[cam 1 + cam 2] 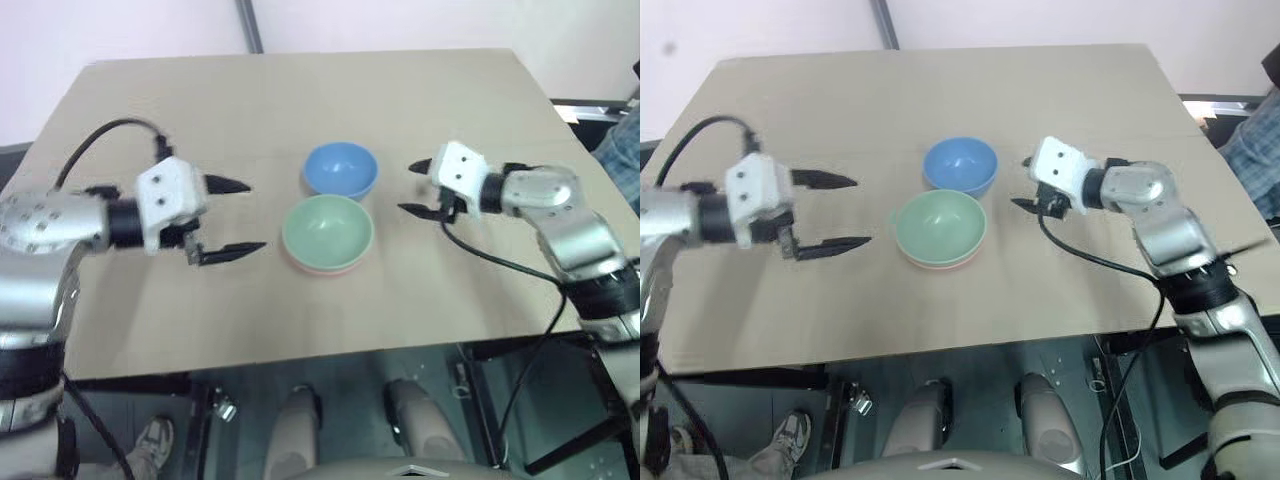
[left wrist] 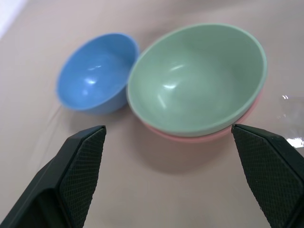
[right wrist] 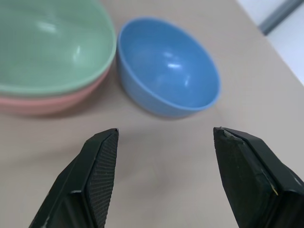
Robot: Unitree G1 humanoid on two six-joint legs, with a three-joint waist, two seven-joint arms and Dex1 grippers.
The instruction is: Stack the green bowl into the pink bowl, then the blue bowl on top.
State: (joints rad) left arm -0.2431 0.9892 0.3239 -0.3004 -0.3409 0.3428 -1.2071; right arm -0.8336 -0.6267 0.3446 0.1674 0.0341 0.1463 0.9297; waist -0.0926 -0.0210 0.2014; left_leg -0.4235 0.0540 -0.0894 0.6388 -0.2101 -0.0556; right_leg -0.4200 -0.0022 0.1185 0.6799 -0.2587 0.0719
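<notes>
Green bowl (image 1: 328,228) nests in pink bowl (image 1: 322,266) mid-table (image 1: 300,320), blue bowl (image 1: 340,168) touching behind. Left gripper (image 1: 232,218) and right gripper (image 1: 415,188) flank them, fingers apart, empty.

A robot test lab: bare tan worktop (image 1: 300,300) against plain pale walls (image 1: 120,25), with a seated person's knee (image 1: 1252,150) at 3 o'clock.

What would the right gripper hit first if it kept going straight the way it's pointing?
Most likely the blue bowl. It sits centred between the open fingers of the right gripper, with bare table before it. The gripper tilts slightly downward, so it might touch the table first.
</notes>
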